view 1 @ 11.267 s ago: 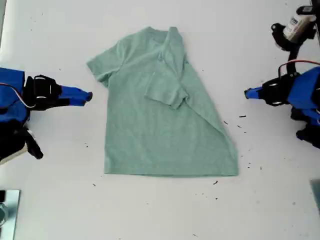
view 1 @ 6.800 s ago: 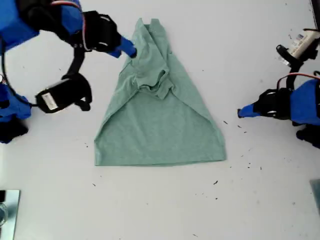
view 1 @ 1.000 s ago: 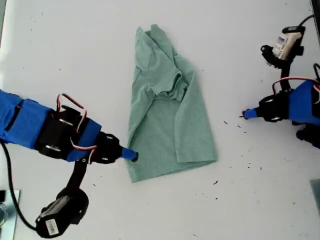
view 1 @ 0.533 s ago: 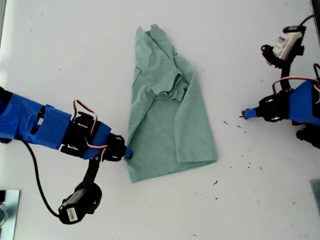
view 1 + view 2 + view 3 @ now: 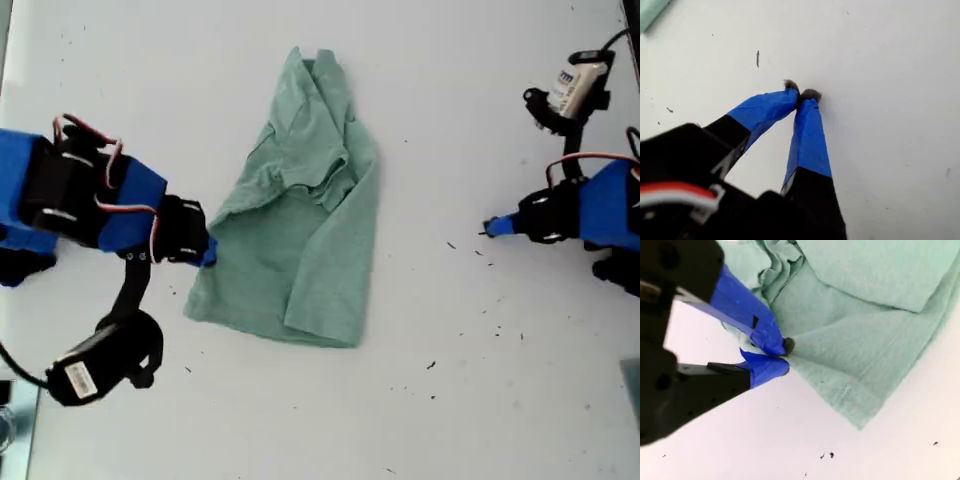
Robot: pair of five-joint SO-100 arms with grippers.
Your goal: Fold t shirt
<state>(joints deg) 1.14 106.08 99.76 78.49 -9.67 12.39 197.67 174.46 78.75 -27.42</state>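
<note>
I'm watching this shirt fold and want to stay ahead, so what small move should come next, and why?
Probably carry the pinched edge across toward the exterior view's right and lay it down. My second end effector is shut on the t shirt edge, while my first end effector sits shut over bare table, away from the cloth.

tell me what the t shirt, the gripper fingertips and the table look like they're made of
The t shirt looks like soft knit cloth, matte and heathered: it rumples and drapes in loose folds. My second gripper has fingers that look wrapped in blue tape, slightly glossy with visible wrap edges, over black plastic. The table looks like a smooth, hard white surface, possibly laminate; I can't tell which.
</note>
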